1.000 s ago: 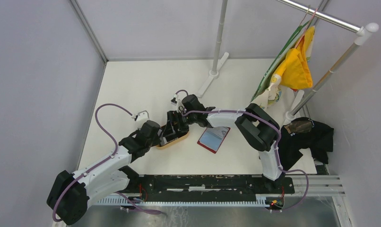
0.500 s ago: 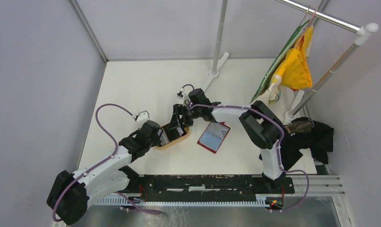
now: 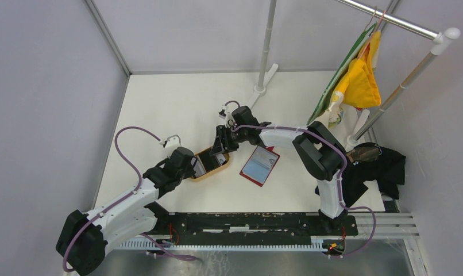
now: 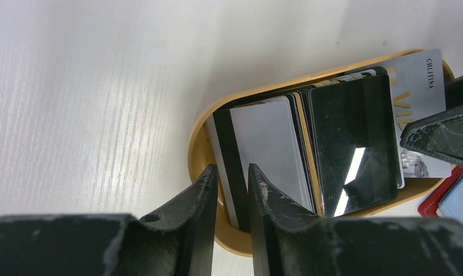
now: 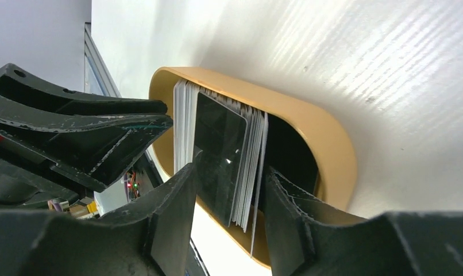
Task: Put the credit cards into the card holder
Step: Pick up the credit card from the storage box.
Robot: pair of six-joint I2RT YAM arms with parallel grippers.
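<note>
The credit cards (image 4: 263, 149) stand on edge, several black and pale ones packed in an oval tan wooden tray (image 4: 199, 150). My left gripper (image 4: 230, 172) is shut on the tray's near end wall, with the outermost card's striped edge in the gap. My right gripper (image 5: 230, 172) straddles part of the card stack (image 5: 218, 155) at the tray's (image 5: 327, 138) other end. Its jaws are open, and a thin dark gap remains on the right side. From above, both grippers (image 3: 196, 167) (image 3: 222, 148) meet at the tray (image 3: 218, 168). The red card holder (image 3: 259, 165) lies open to the right.
A clothes rack's white foot (image 3: 258, 89) and pole stand behind the tray. Yellow fabric (image 3: 358, 80) hangs on the rail at the right, with a black cloth (image 3: 378, 169) below it. Grey walls close in the left and back sides.
My right gripper shifted a little back and right over the tray, and its jaws narrowed around the cards. The left gripper and the card holder stayed put.
</note>
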